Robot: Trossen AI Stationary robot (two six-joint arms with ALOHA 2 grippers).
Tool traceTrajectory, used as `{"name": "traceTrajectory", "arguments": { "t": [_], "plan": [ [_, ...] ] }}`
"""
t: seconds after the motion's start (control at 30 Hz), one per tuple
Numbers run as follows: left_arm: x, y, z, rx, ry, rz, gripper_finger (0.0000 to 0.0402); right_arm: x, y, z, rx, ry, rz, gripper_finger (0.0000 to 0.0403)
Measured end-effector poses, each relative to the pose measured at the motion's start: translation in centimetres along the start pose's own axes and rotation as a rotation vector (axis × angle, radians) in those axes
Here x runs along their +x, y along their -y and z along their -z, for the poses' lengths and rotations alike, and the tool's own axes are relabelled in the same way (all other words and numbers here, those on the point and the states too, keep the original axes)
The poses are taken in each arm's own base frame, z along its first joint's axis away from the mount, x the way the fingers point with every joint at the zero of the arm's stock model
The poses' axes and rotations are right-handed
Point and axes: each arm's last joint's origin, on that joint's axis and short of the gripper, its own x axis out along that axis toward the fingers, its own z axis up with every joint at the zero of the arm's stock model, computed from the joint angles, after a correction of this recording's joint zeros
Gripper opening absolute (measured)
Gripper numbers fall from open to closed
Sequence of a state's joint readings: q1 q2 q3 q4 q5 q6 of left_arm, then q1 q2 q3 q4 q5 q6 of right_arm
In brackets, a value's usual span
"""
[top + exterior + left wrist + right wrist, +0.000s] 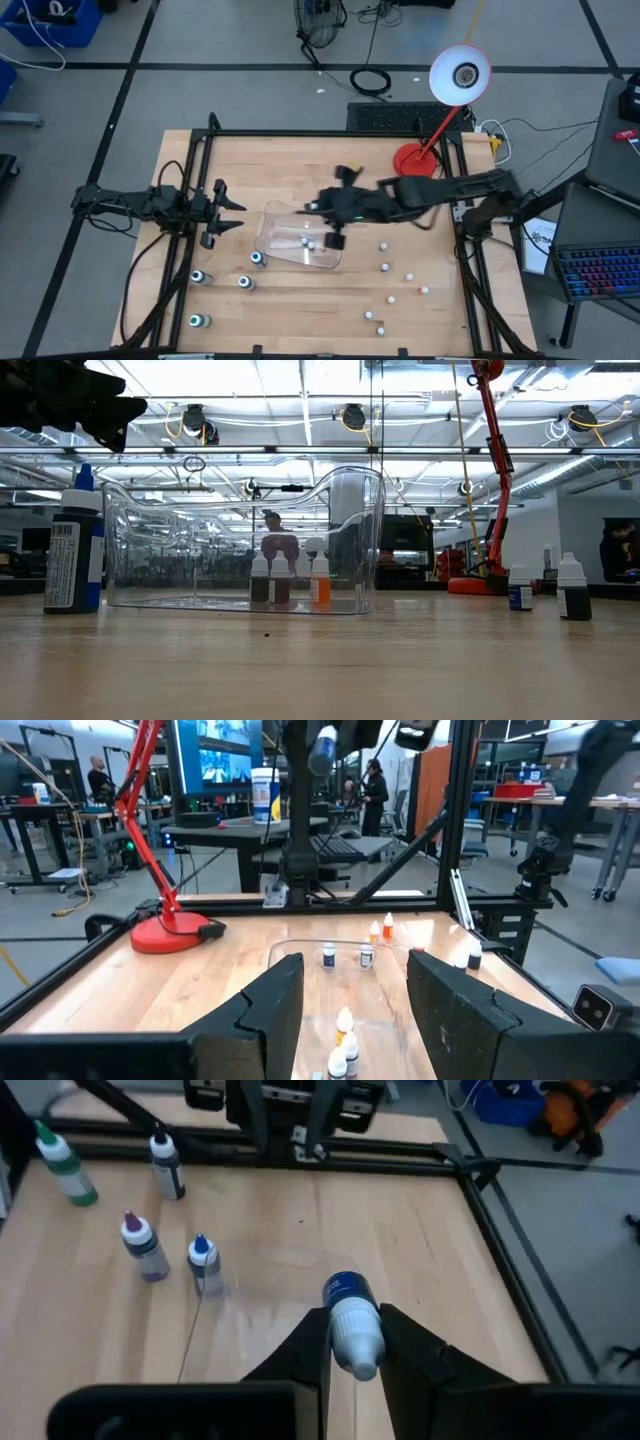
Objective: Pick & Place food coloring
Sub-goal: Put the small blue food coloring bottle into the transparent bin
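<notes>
A red desk lamp (432,120) stands at about one o'clock on the wooden table (300,310), its round red base (414,160) near the far right corner and its white shade (460,75) leaning out past the far edge. A clear plastic tray (295,238) lies near the middle of the tabletop. Beyond the far edge, at twelve o'clock, a coiled black cable (371,81) rests on the floor. At ten o'clock a blue bin (52,20) sits on the floor, and at four o'clock, off the table, a keyboard (600,270) shows
</notes>
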State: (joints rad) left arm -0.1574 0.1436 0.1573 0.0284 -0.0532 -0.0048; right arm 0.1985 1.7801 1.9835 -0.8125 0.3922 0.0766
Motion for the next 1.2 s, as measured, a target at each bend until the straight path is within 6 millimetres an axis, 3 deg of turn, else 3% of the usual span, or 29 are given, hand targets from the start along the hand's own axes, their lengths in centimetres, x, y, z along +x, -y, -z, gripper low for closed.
{"name": "traceTrajectory", "arguments": {
  "t": [0.13,0.2,0.37,0.53,0.73,0.87,1.2],
  "plan": [
    [0.0,0.0,0.0,0.0,-0.001,0.0,0.0182,3.0,-0.4,-2.0,-0.072,-0.122,0.018,0.0049],
    [0.0,0.0,0.0,0.0,-0.002,0.0,0.0182,5.2,-0.4,-1.5,-0.083,-0.19,-0.015,0.0049],
    [0.0,0.0,0.0,0.0,0.002,0.0,0.0182,10.3,1.0,3.1,-0.008,-0.445,-0.118,0.0049],
    [0.0,0.0,0.0,0.0,-0.005,0.001,0.0182,13.4,1.5,8.2,0.03,-0.663,-0.093,0.0049],
    [0.0,0.0,0.0,0.0,-0.004,0.001,0.0182,14.6,0.7,12.3,0.061,-0.785,-0.099,0.0049],
    [0.0,0.0,0.0,0.0,-0.004,0.001,0.0182,15.3,0.1,13.8,0.073,-0.8,-0.126,0.0049],
    [0.0,0.0,0.0,0.0,-0.004,0.001,0.0182,15.6,-0.3,14.2,0.091,-0.79,-0.147,0.0049]
  ]
}}
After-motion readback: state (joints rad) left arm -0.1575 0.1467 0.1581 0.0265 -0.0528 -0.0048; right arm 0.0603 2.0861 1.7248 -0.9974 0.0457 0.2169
